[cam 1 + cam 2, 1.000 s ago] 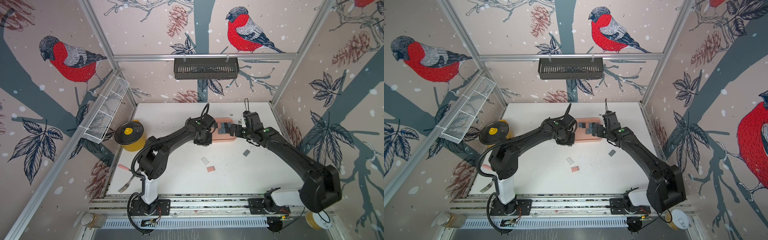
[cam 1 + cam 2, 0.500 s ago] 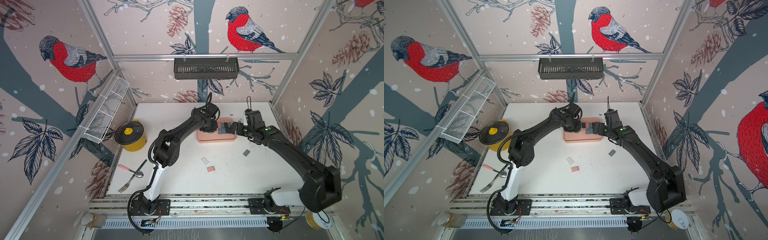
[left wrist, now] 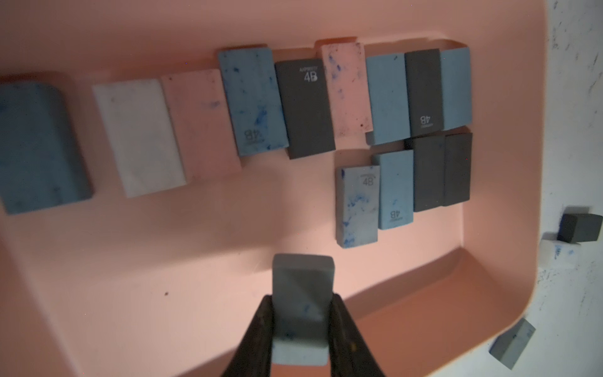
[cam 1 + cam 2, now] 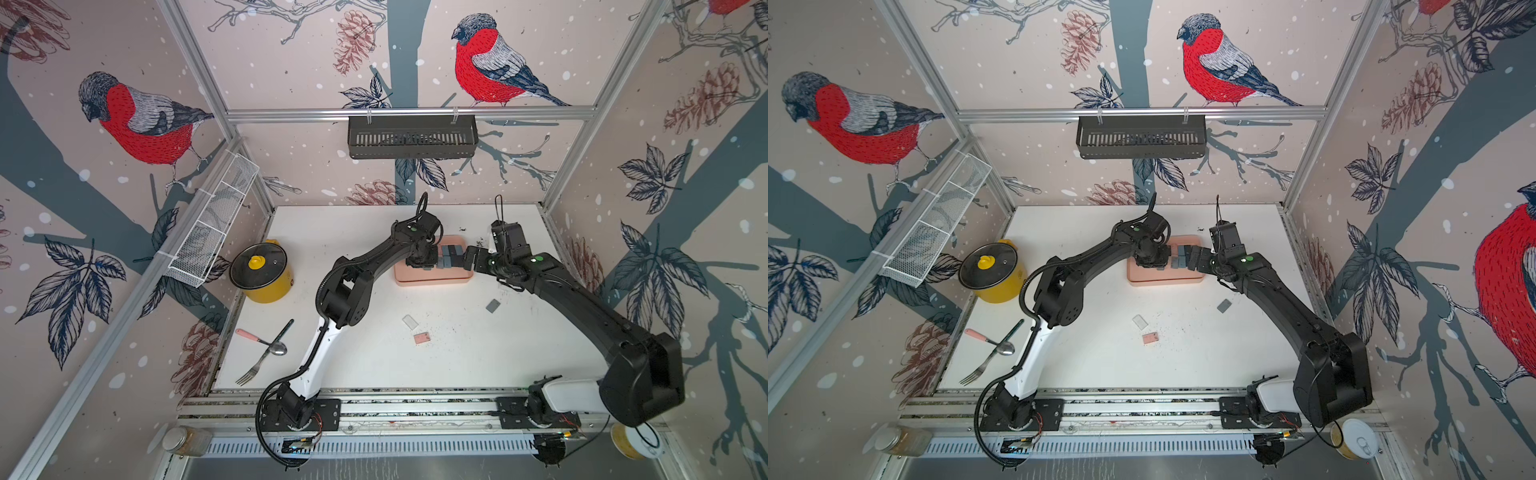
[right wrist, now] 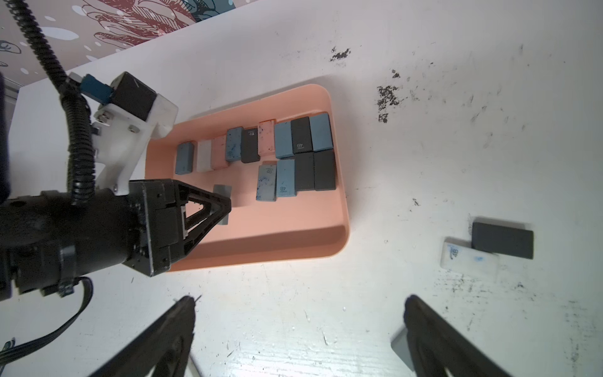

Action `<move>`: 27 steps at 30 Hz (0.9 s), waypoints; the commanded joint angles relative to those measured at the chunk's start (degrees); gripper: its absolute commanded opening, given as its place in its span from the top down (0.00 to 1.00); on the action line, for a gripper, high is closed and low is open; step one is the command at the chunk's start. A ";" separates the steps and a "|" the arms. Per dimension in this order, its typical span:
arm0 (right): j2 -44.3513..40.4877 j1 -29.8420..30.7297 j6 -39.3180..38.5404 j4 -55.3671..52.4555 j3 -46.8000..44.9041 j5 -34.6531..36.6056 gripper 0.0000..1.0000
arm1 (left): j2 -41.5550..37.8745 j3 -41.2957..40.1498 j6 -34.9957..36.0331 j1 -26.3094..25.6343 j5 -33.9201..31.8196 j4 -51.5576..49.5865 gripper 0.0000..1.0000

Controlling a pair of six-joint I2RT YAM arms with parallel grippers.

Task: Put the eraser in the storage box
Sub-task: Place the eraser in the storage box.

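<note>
The storage box (image 4: 432,278) (image 4: 1165,281) is a salmon-pink tray at the back middle of the table. Several blue, black, pink and white erasers (image 3: 303,107) lie in rows inside it. My left gripper (image 3: 302,296) (image 4: 419,262) hangs over the box's bare floor (image 3: 163,261), shut on a grey eraser (image 3: 301,280) (image 5: 222,191) held level between its fingers. My right gripper (image 5: 300,298) (image 4: 461,259) stands open just outside the box's right end, well above the table, with nothing between its fingers.
Loose erasers lie on the table: grey (image 4: 493,306), white (image 4: 409,322), pink (image 4: 422,338). A yellow pot (image 4: 262,272), spoon (image 4: 266,338) and fork (image 4: 253,365) sit at the left. A black basket (image 4: 411,137) and a white wire basket (image 4: 212,224) hang on the walls.
My left gripper has moved from the box's left end to over its inside, still holding the grey eraser, and its elbow has swung. The right arm has barely moved.
</note>
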 commanded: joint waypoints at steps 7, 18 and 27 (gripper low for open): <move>-1.16 -0.05 1.14 -0.02 -0.76 0.25 0.01 | 3.17 2.75 -1.17 0.16 -0.10 2.21 0.71; -1.73 -0.05 1.31 0.07 -1.42 0.17 0.01 | 4.63 3.14 -1.47 0.38 -0.57 3.46 0.71; -1.97 -0.06 1.46 0.16 -1.77 0.14 0.01 | 6.01 4.54 -2.02 0.38 -0.04 3.95 0.69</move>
